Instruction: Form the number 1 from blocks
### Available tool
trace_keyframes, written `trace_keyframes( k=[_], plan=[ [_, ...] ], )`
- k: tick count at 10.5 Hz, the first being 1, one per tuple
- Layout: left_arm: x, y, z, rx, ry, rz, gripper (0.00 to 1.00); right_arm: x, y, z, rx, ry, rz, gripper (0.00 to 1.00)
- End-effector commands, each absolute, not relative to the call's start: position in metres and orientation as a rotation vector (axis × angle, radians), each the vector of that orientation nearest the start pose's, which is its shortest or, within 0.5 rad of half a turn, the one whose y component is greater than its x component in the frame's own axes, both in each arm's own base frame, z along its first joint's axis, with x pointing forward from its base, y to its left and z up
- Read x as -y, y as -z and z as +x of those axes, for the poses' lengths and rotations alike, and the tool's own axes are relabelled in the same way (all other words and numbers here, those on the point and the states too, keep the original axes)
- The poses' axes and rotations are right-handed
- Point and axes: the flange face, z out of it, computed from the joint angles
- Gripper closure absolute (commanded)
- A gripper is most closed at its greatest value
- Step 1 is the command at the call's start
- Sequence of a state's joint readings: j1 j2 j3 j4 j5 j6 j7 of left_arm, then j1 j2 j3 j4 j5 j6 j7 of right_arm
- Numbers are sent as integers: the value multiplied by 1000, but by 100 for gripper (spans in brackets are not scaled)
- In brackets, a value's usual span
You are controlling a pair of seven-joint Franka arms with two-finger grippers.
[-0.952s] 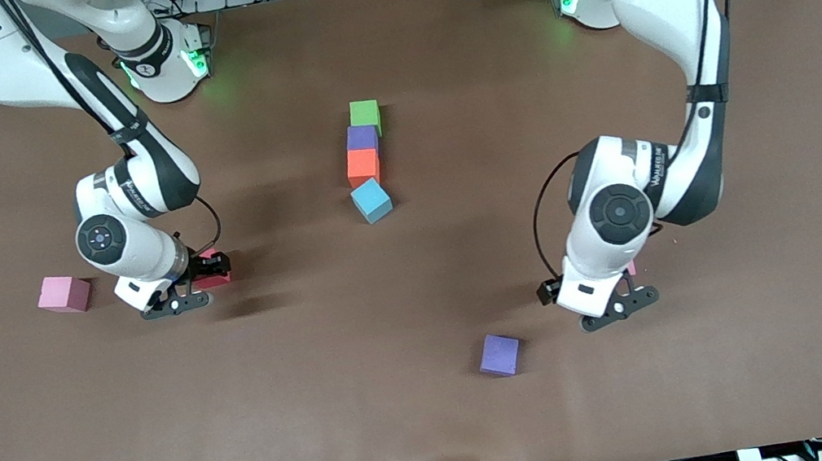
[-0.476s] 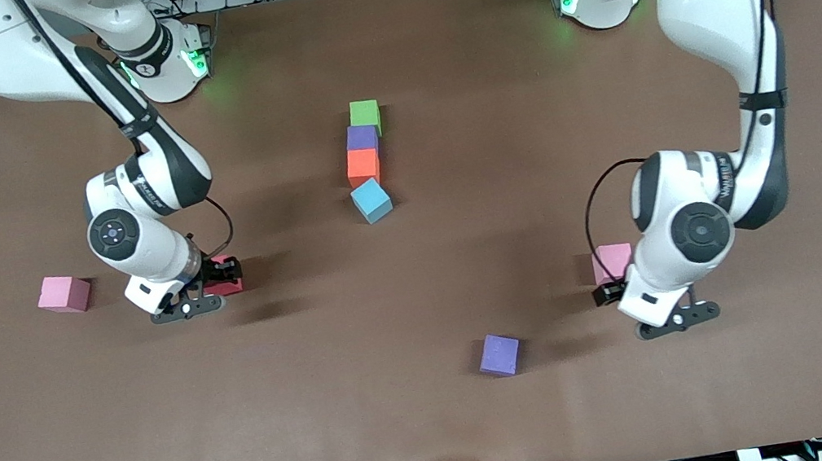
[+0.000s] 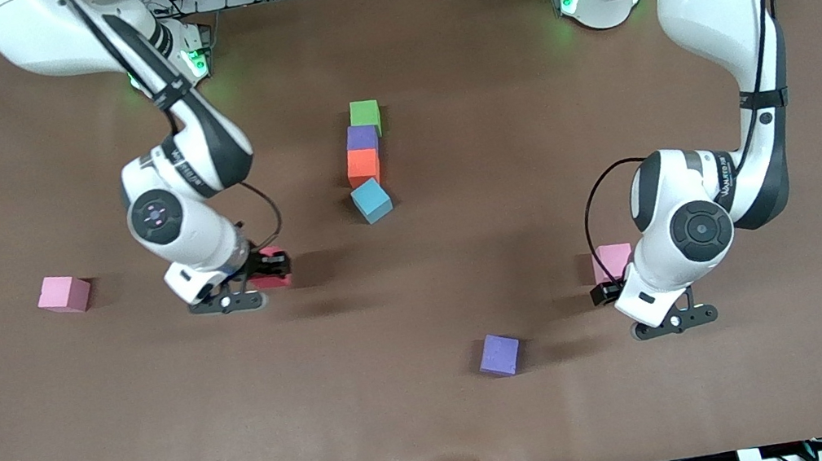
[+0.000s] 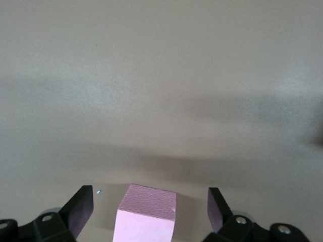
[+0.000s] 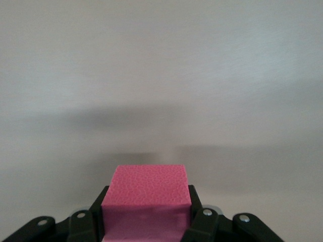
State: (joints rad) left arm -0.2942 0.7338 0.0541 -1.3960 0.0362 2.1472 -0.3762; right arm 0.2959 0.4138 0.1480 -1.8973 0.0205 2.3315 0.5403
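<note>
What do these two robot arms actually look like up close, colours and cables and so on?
Both arms have glossy white rounded shells with black bands at the joints, and a dark round cap on the wrist joint. Small lettering runs along a black forearm band. A thin black cable loops beside each wrist. The left gripper and right gripper are black, with flat dark jaws. Each base glows green.

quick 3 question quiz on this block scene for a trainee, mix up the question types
1. True or false: the right end effector is shut on the crimson block.
2. Which block in the line lies nearest the front camera: A green block, B light blue block, C orange-red block?
3. Fill in: the open left end effector hovers above a ___ cube without gripping it.

Key: 1 true; 2 B; 3 pink.
</note>
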Motion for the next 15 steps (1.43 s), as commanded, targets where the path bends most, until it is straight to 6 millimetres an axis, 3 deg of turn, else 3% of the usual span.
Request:
trace_keyframes(
  k=[1, 3, 5, 6, 7, 9, 12, 14, 15],
  plan=[
    [172, -323, 707, 201, 96, -3074, 0, -327, -292, 585, -316, -21, -3023, 100],
    [158, -354, 687, 232, -31, -3054, 0, -380, -288, 581, -377, -22, -3008, 100],
    [126, -355, 654, 318, -119, -3039, 0, -409, -277, 570, -342, -22, -3018, 100],
    [116, -366, 632, 346, -134, -3040, 0, -419, -267, 561, -291, -18, -3045, 100],
    [97, -375, 620, 390, -139, -3042, 0, -425, -257, 556, -255, -16, -3066, 100],
    [92, -392, 607, 451, -150, -3074, 0, -433, -245, 548, -165, 10, -3113, 100],
    [117, -451, 588, 351, -19, -3119, 0, -440, -239, 541, -158, -7, -3115, 100],
    [118, -463, 549, 351, -21, -3115, 0, -442, -236, 539, -153, -10, -3114, 100],
    [111, -470, 544, 360, -17, -3110, 0, -446, -233, 537, -144, -6, -3111, 100]
  ],
)
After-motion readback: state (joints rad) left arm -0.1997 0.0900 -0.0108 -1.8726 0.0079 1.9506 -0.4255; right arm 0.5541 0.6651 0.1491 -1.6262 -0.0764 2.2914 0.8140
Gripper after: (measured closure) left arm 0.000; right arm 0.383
